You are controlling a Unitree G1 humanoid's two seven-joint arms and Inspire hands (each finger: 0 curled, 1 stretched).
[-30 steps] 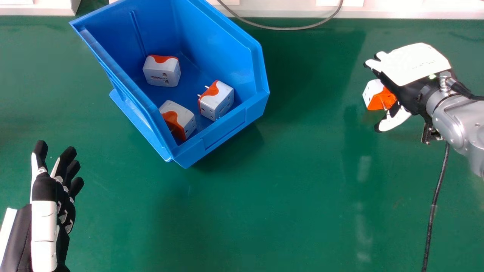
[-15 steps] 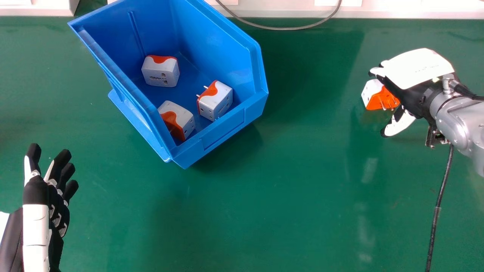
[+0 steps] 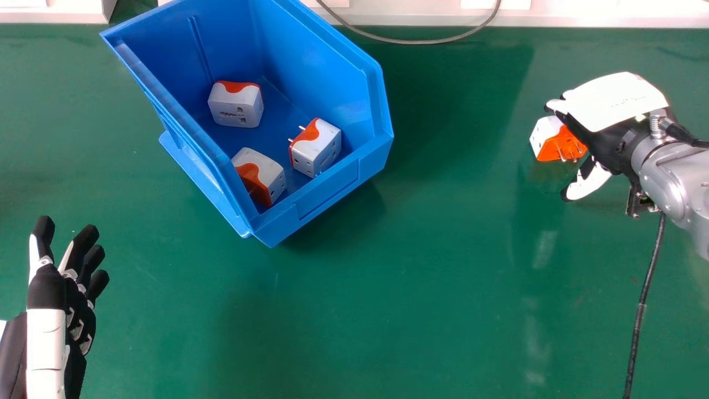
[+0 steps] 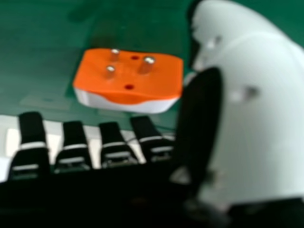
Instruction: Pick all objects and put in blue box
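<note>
Right of frame, the open right robot hand hovers by a white-and-orange plastic plug adapter on the green tabletop, likely spread to straddle it. Upper left, the blue plastic box holds three similar adapters; lower left, the left robot hand idles, open.
</note>
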